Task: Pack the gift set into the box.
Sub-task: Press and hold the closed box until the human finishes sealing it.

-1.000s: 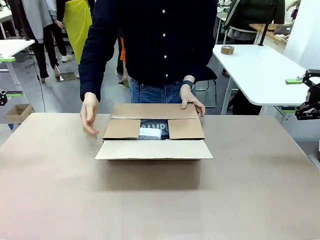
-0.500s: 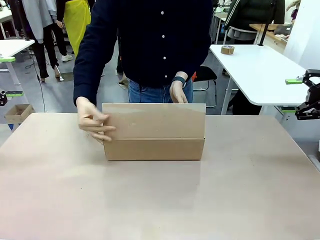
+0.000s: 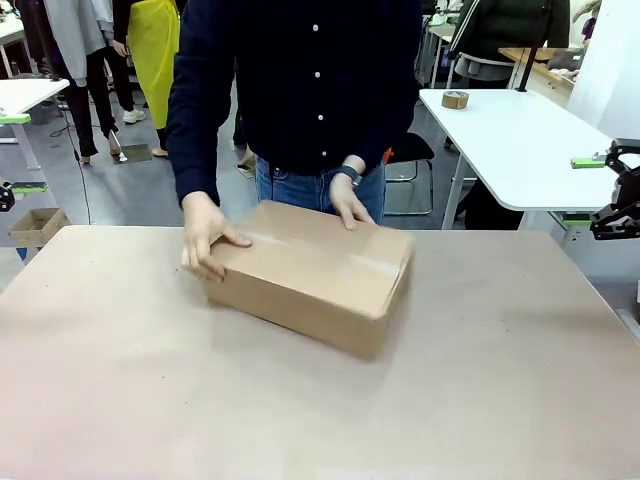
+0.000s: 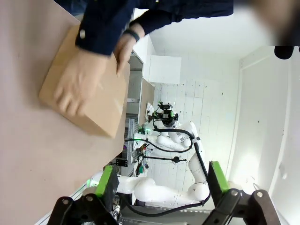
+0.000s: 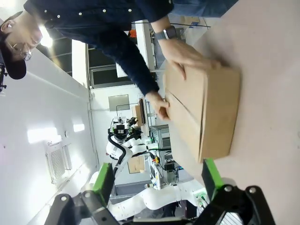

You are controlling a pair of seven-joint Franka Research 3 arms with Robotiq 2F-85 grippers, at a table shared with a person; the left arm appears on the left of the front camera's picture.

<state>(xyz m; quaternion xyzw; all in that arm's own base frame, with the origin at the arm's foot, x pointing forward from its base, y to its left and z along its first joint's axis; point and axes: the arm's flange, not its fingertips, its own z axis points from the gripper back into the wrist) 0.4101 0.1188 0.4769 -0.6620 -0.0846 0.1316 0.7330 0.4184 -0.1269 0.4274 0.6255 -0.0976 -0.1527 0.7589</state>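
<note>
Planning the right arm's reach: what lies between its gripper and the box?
Only bare table lies between the open right gripper and the box, as the right wrist view shows.

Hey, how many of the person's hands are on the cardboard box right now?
2. One hand holds the box at its picture-left end in the front view; the other hand rests on its far top edge.
</note>
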